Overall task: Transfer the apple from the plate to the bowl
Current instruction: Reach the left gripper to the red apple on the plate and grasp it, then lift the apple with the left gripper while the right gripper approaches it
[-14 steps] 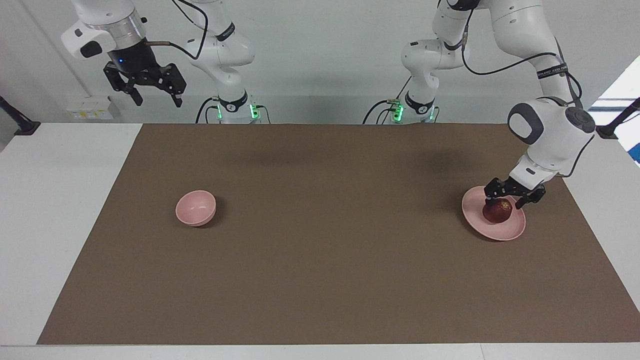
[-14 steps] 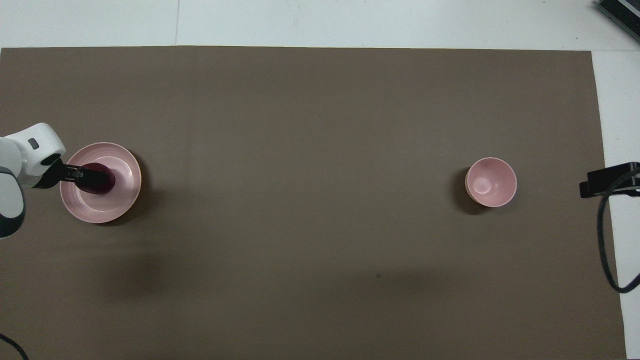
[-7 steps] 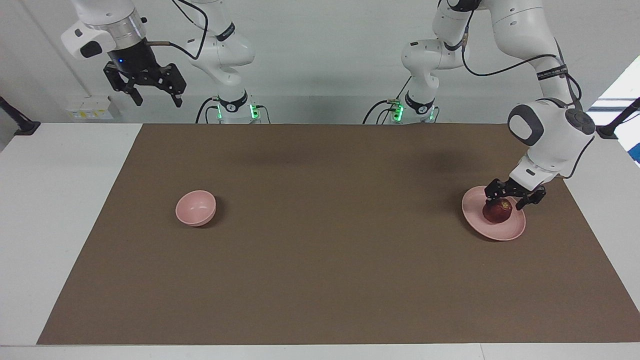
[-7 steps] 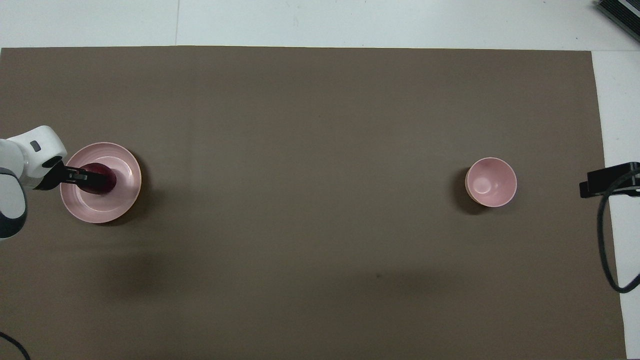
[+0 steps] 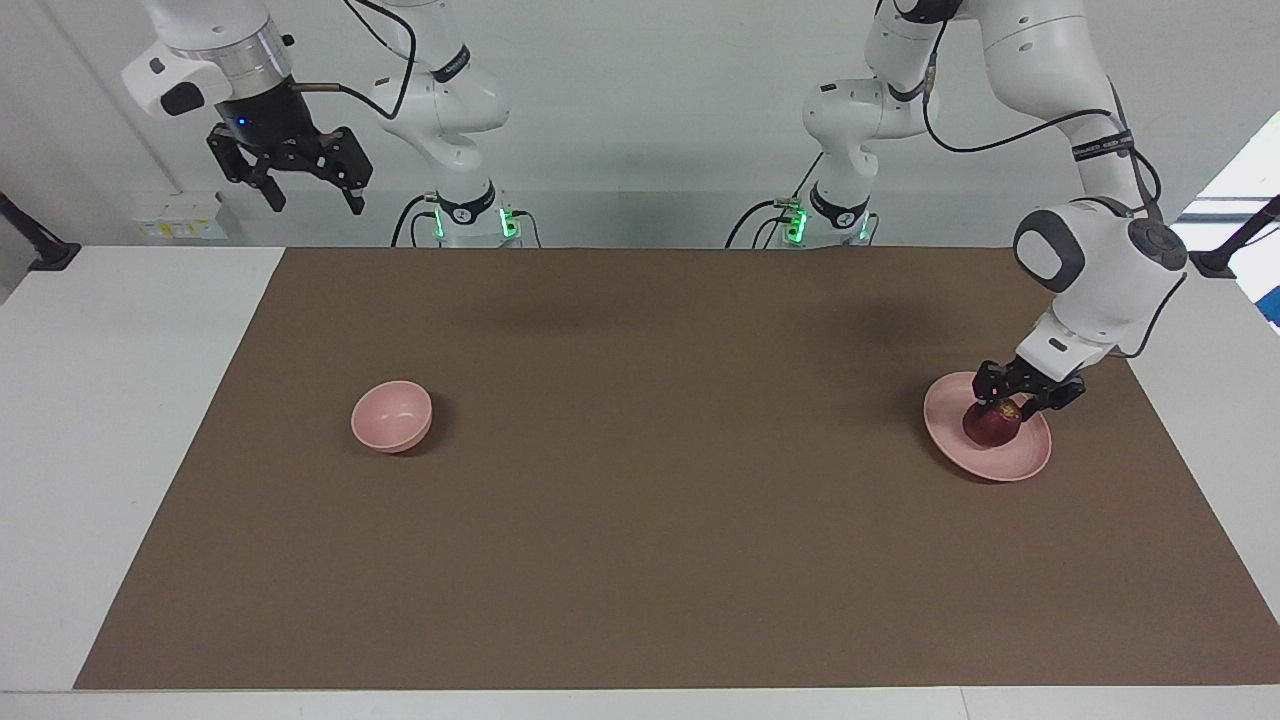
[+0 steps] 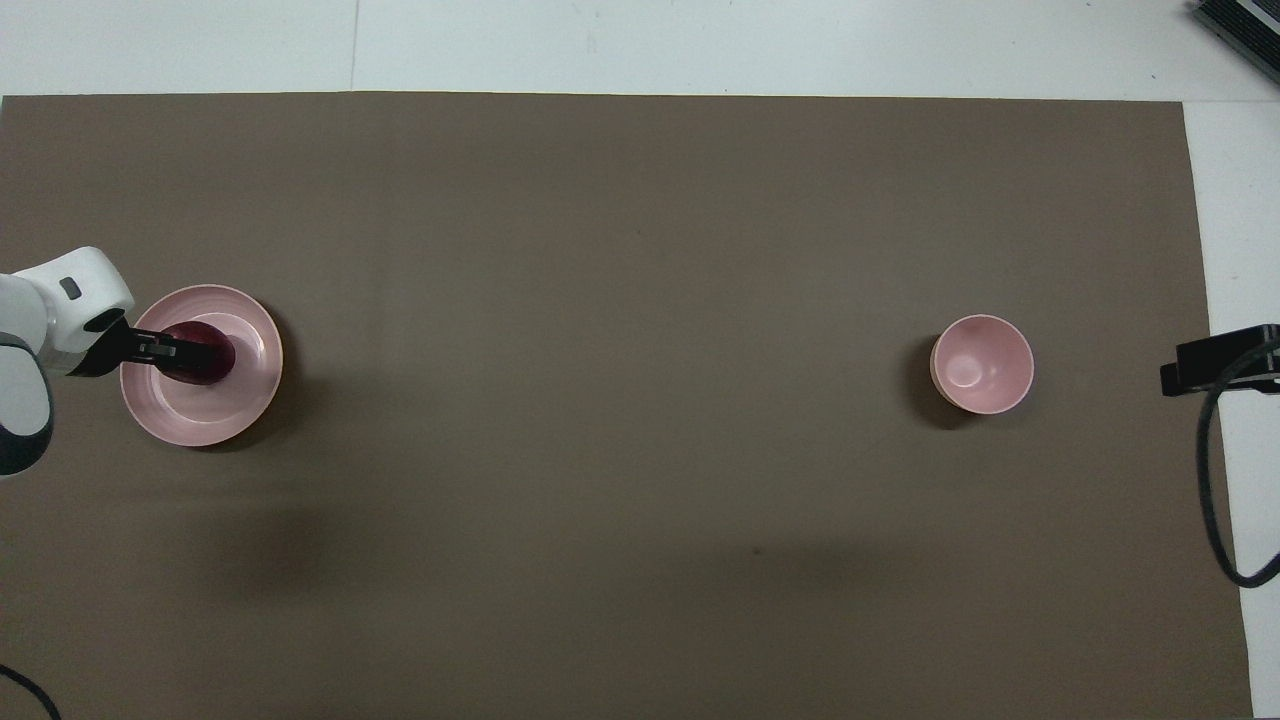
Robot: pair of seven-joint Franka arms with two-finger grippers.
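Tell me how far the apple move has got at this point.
Done: the left claw is shut on the apple. In hand: the apple sits on the plate, unlifted. Left: lifting it, carrying it to the empty bowl, releasing. The right claw waits open, raised.

White table [image 5: 120, 420], brown mat [image 5: 640, 520] on top; plain white wall [image 5: 640, 120].

You have the apple [image 5: 992, 425] on the plate [image 5: 1020, 462] near the worktop [image 5: 640, 560] edge at the left arm's end. The bowl [image 5: 391, 415] sits well apart, toward the right arm's end, on the mat [image 5: 640, 500].
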